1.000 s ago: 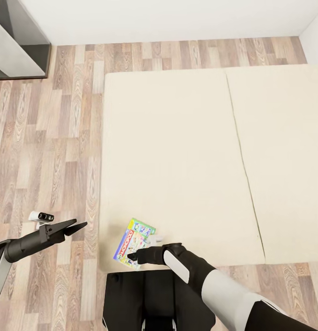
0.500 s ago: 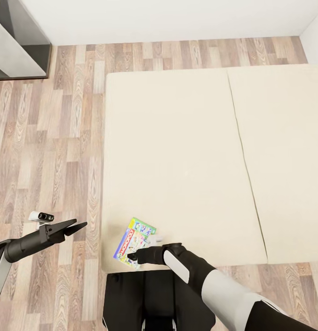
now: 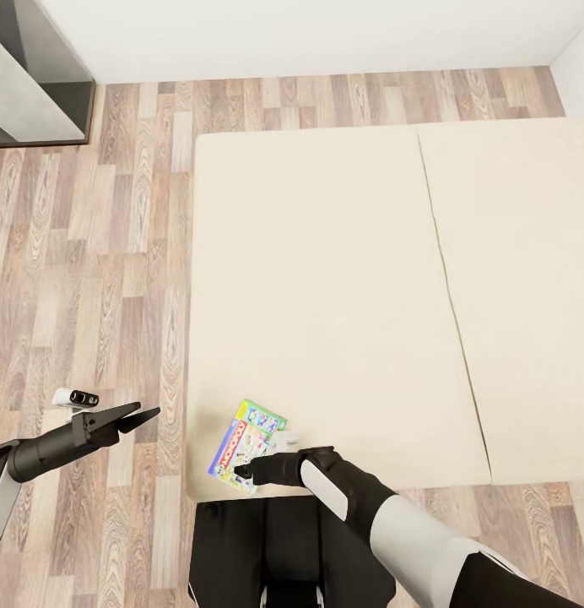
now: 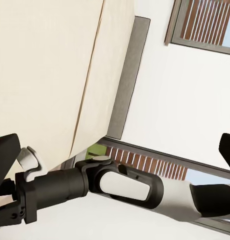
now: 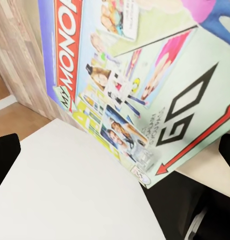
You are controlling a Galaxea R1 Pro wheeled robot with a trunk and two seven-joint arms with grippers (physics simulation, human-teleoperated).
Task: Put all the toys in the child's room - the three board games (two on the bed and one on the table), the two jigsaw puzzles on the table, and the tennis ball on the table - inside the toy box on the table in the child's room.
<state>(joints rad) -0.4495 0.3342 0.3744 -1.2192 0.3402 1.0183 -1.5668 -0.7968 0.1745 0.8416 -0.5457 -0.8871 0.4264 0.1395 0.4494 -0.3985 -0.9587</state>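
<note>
Lower centre, the Monopoly box point(image 3: 246, 445) lies at the beige bed's point(image 3: 343, 287) near edge, right gripper point(image 3: 246, 467) over it, jaw state unclear. Left gripper point(image 3: 140, 415) spread wide over open wood floor point(image 3: 98, 253).

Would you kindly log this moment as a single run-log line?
right gripper: over Monopoly box, grip unclear | box: near corner of bed | left gripper: open, above floor

Wood-plank floor point(image 3: 98, 253), dark grey cabinet point(image 3: 30, 76), white wall point(image 3: 326, 34).
</note>
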